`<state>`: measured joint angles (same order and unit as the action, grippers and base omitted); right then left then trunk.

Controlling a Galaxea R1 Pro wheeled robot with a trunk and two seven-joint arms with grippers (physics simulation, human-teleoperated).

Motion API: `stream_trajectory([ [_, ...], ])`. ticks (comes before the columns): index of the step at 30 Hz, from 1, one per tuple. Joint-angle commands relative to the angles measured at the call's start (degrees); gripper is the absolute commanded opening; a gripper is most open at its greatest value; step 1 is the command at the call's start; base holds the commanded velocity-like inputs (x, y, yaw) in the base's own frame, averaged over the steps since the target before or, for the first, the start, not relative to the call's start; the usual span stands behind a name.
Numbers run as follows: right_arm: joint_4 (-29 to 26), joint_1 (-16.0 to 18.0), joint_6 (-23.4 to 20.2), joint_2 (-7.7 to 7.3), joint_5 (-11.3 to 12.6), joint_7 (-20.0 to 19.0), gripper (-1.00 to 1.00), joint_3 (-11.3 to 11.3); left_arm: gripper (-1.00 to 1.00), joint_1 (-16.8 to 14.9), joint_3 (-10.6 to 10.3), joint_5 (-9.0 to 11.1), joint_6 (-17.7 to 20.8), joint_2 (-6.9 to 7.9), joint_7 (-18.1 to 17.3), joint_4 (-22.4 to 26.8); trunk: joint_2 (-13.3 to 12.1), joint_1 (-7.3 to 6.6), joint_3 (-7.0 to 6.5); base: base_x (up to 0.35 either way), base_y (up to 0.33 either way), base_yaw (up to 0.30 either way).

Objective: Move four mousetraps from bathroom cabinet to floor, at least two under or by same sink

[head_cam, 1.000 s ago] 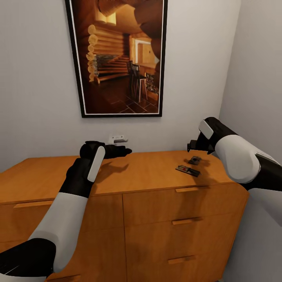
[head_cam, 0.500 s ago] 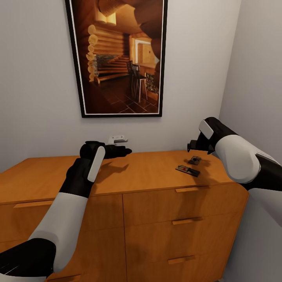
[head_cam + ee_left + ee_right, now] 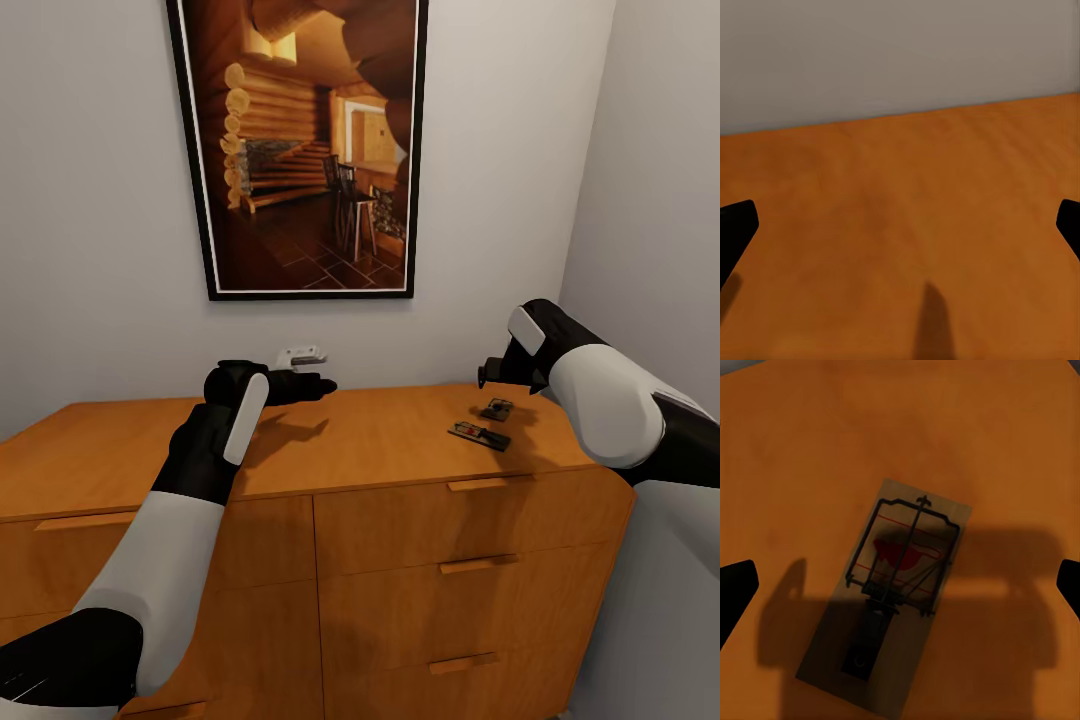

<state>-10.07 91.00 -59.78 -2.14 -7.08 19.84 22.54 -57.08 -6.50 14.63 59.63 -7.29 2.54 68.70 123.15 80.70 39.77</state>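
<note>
Head view, framed picture [image 3: 300, 150] above cabinet [image 3: 400, 440], two mousetraps [image 3: 480, 435]

A home interior: a framed picture [image 3: 298, 148] (a log-cabin room) hangs above a wooden cabinet [image 3: 400, 560] in a corner.

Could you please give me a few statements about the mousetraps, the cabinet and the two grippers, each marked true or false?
1. Two mousetraps lie on the top of the cabinet. True.
2. The right gripper is shut on a mousetrap. False: its fingertips stand wide apart, with the trap lying flat between them on the wood.
3. The left gripper is open over bare cabinet top. True.
4. A cabinet drawer is pulled out. False: all drawer fronts in the head view sit flush.
5. The mousetraps lie near the cabinet's left end. False: they lie near its right end, by the right arm.
</note>
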Motion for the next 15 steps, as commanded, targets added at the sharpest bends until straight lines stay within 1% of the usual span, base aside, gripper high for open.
stream_trajectory([
  [1, 0.0, 0.1, -0.2, 0.03, -0.6, -0.1, 1.00, 0.5, 1.00, 0.0, 0.0, 0.3, 0.2, -0.01, 0.3, 0.0, 0.0, -0.01, 0.07, 0.000, 0.000, 0.000],
  [2, 0.0, 0.1, -0.2, 0.03, -0.6, -0.1, 1.00, 0.5, 1.00, 0.0, 0.0, 0.3, 0.2, -0.01, 0.3, 0.0, 0.0, -0.01, 0.07, 0.000, 0.000, 0.000],
  [13, 0.0, 0.1, -0.2, 0.20, -0.6, -0.1, 1.00, 0.5, 1.00, 0.0, 0.0, 0.3, 0.2, -0.01, 0.3, 0.0, 4.4, 2.41, 2.04, 0.000, 0.000, 0.000],
  [15, 0.0, 0.1, -0.2, 0.23, -0.6, -0.1, 1.00, 0.5, 1.00, 0.0, 0.0, 0.3, 0.2, -0.01, 0.3, 0.0, 4.4, 2.41, 2.04, 0.000, 0.000, 0.000],
])
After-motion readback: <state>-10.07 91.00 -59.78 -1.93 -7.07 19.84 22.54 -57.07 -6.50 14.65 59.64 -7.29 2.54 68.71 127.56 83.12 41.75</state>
